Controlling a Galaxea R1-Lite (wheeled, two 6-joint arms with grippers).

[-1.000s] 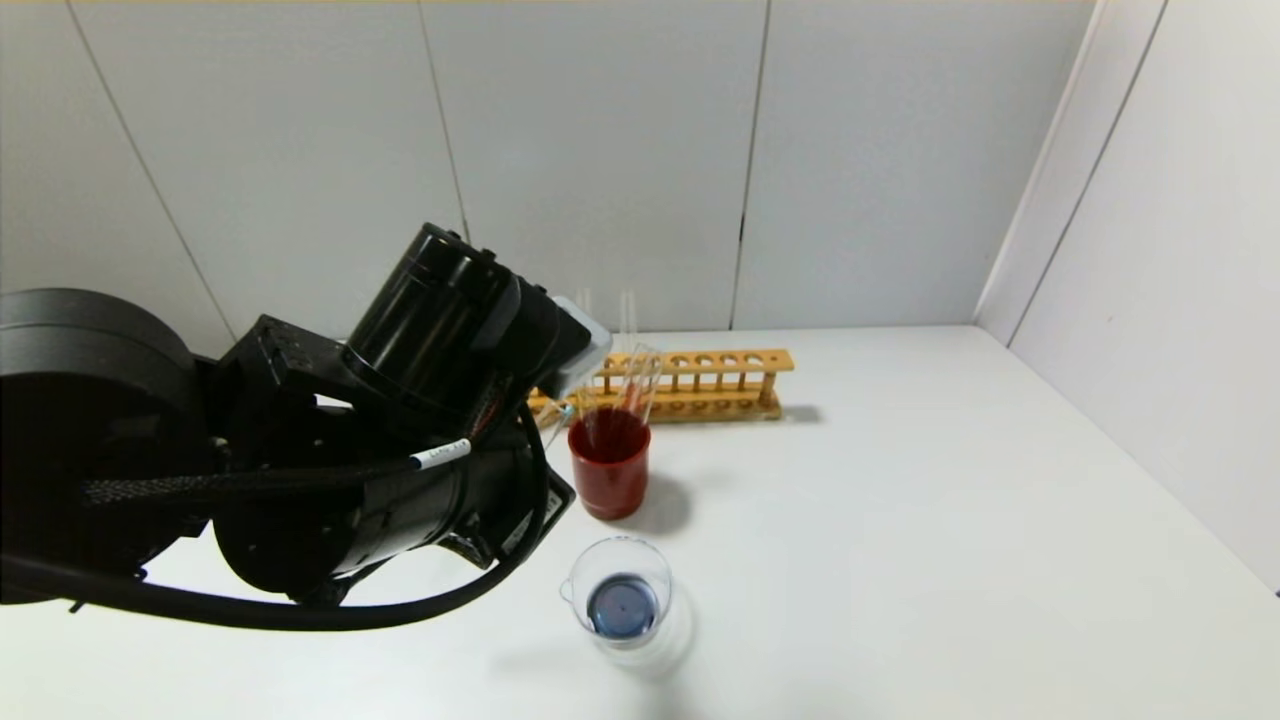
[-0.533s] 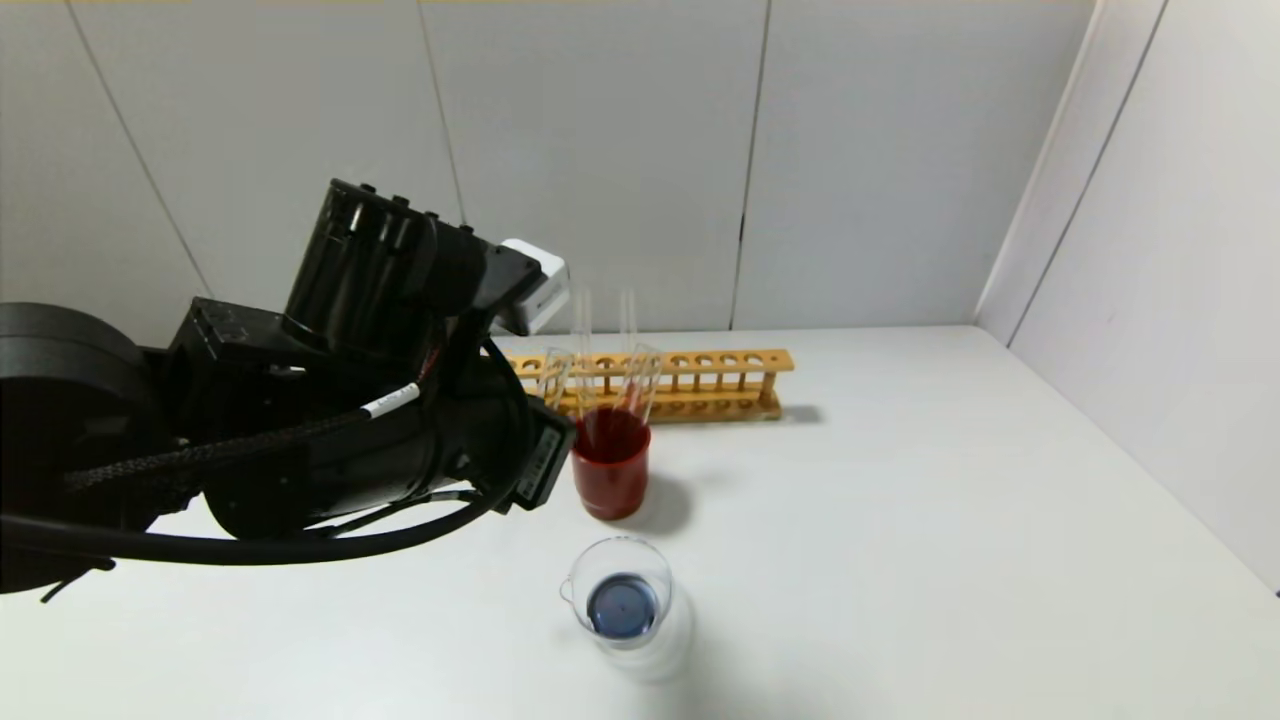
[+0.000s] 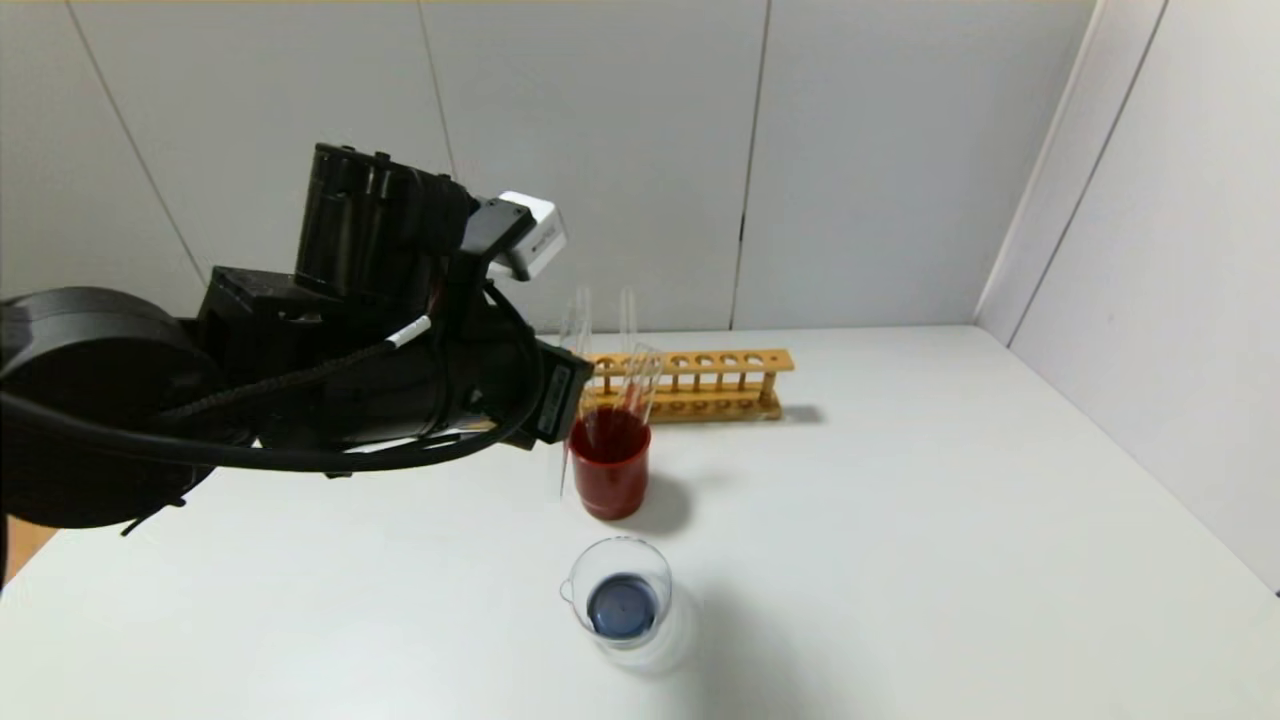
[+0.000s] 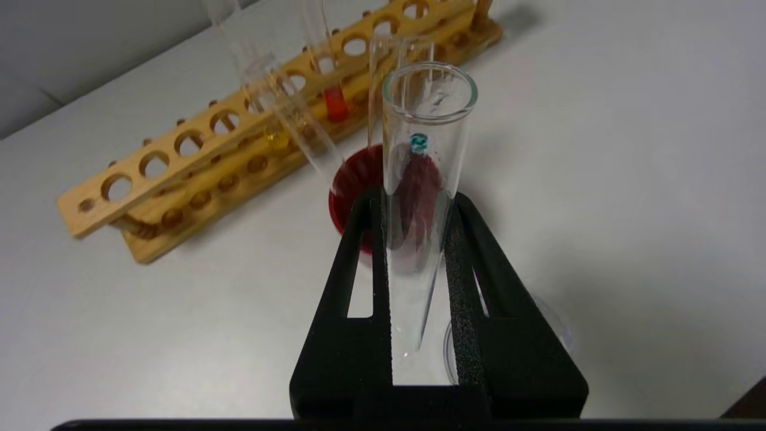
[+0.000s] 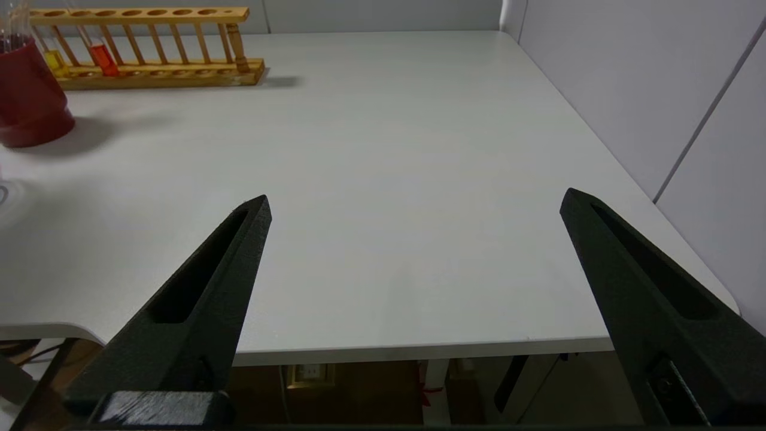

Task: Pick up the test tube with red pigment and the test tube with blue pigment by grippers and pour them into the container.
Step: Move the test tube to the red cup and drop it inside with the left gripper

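The slender clear glass test tube with blue pigment is clamped between the black foam-lined jaws of the left gripper, now almost empty, with only a teal drop clinging inside near its open mouth. It hangs above the white worktop, just left of the opaque dark-red cup, though in the head view the glass is faint and its exact tilt is hard to judge. The cup holds two empty tubes leaning in it. In front of the cup, nearer the worktop's front edge, stands the low round clear container with dark blue liquid in its bottom. Behind the cup, along the back edge, lies the long wooden rack, where the test tube with red pigment stands upright beside a tube of faint yellow liquid. The right gripper hovers off the worktop's front right corner, its black fingers spread wide and holding nothing.
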